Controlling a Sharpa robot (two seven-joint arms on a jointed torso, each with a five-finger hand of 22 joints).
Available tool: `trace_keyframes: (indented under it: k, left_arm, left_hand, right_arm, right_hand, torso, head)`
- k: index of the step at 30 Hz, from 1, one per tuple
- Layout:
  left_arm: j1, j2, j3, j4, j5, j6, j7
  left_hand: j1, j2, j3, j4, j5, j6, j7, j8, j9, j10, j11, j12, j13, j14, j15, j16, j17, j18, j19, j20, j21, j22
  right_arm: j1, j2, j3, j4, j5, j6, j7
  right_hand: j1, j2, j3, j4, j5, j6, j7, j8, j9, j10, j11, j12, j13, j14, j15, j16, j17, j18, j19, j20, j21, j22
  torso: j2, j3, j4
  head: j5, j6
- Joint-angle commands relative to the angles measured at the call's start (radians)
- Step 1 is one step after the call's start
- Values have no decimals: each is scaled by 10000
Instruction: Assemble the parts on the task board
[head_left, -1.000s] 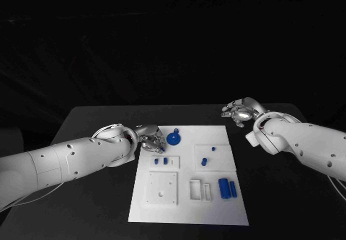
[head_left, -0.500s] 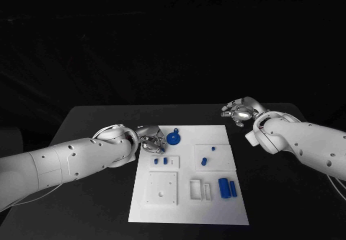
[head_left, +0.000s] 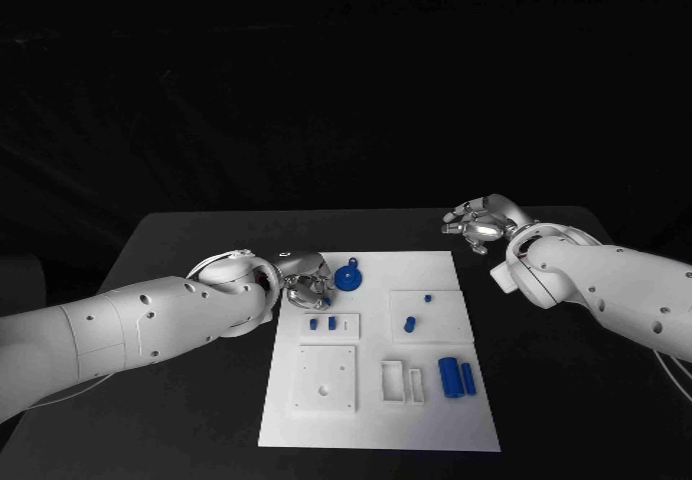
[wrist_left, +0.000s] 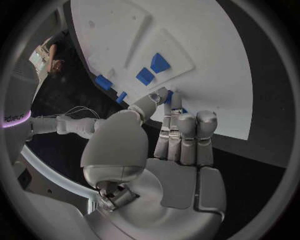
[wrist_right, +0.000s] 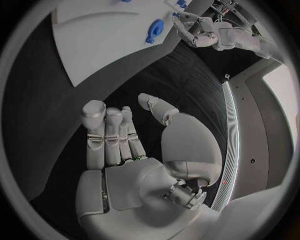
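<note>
Head camera overhead; wrist fisheyes close, sharing the task board (head_left: 433, 262).

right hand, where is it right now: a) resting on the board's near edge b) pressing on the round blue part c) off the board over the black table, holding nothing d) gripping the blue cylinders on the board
c: the right hand sits beyond the far right corner of the task board, above the black table, with its fingers apart and nothing between them.
</note>
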Motion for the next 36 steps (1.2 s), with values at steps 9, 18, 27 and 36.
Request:
trace_keyframes:
  k: [9, 18, 27, 36]
  left_arm:
    - [-70, 32, -208, 29, -1440, -113, -64]
    - [-69, 3, -223, 33, -1390, -121, -14]
    - [-69, -64, -223, 28, -1311, -327, 15]
    - [-70, -110, -222, 1, -1236, -506, -2]
  left_hand:
    - [-7, -55, 83, 11, 47, 43, 31, 39, -15, 39, -1, -23, 8, -31, -36, 5, -32, 1519, -47, -303, 19, 4]
    - [45, -428, 61, 23, -80, -592, 255, -290, -223, -22, 32, -115, 11, -116, -4, -13, -78, 1480, -98, -298, -19, -10]
    - [74, -840, 32, 125, -342, -1451, 210, -664, -529, -166, 117, -270, 8, -165, 75, -26, -147, 1456, -95, -247, -66, -45]
    - [75, -1079, 36, 238, -349, -1789, 144, -748, -673, -306, 179, -383, 5, -198, 137, -39, -195, 1470, -95, -197, -103, -70]
  right_arm:
    - [-7, -3, 6, 5, -70, 36, 70]
    - [-7, -6, 6, 5, -70, 31, 67]
    - [-8, -11, 6, 5, -70, 26, 66]
    - [-8, -24, 6, 5, -70, 15, 66]
  right_hand:
    - [-5, 33, 11, -48, 62, 8, 88, -57, 17, -54, 29, 60, -18, -88, 16, 63, -16, 1679, 21, -80, -43, 50]
    - [-5, 32, 10, -49, 62, 8, 88, -57, 18, -55, 29, 61, -20, -88, 16, 64, -17, 1679, 22, -80, -45, 51]
    - [-6, 30, 10, -50, 63, 7, 88, -58, 18, -56, 29, 62, -23, -90, 17, 65, -20, 1679, 22, -80, -47, 53]
    - [-6, 27, 9, -51, 62, 5, 88, -58, 18, -58, 30, 63, -25, -91, 17, 65, -22, 1679, 21, -79, -49, 54]
  torso:
    - [-1, -3, 3]
    - [-1, -6, 0]
    - [0, -2, -1]
    - [-3, -2, -2]
  head:
    - [-5, -14]
    - [4, -9]
    - [-1, -4]
    - [6, 13]
